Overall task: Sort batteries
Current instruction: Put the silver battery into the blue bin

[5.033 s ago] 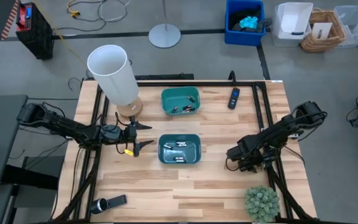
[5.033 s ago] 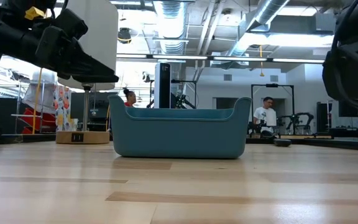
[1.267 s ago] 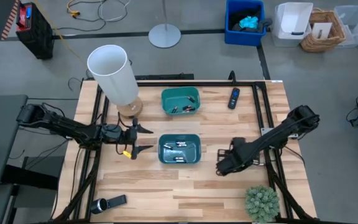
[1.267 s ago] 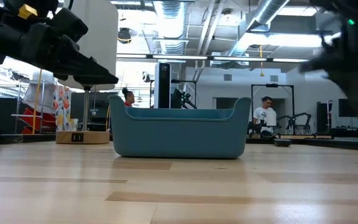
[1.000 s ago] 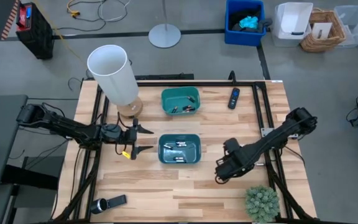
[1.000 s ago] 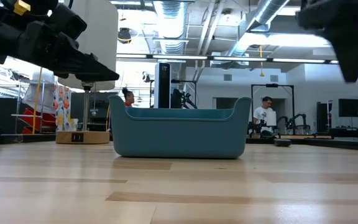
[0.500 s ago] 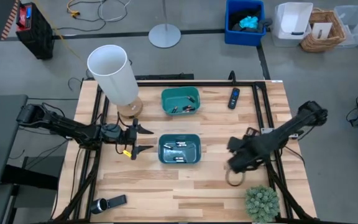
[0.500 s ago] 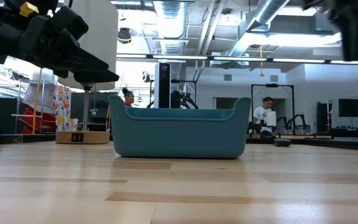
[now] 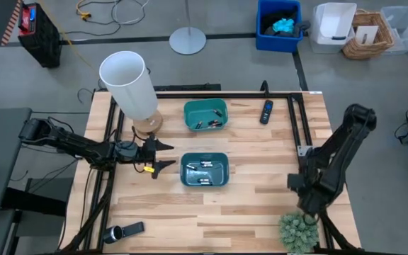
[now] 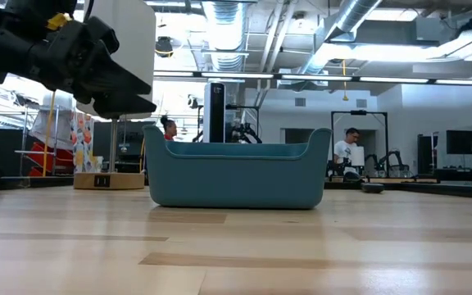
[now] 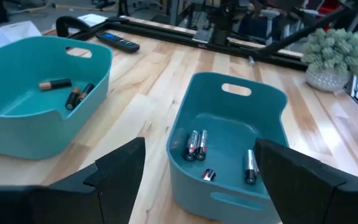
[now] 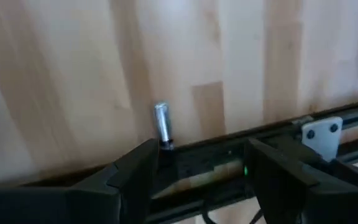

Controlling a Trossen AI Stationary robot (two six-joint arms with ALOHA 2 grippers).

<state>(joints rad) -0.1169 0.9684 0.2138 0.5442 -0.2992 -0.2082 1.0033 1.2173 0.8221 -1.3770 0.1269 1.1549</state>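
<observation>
Two teal bins stand mid-table: the far bin and the near bin. Each holds several batteries, seen in the left wrist view in the near bin and the far bin. My left gripper hovers open just left of the near bin. My right gripper is open by the table's right edge, close to the plant. It points down over one silvery battery, which lies on its side on the wood with one end at the black rail.
A white lamp stands at the far left. A black remote lies at the far right, and a flashlight-like cylinder near the left corner. A potted plant sits at the near right corner. Black frame rails run along the table's sides.
My right gripper has swung from the wood right of the near bin toward the table's right edge and the plant, and it now tips downward. It has left the low view's upper right corner.
</observation>
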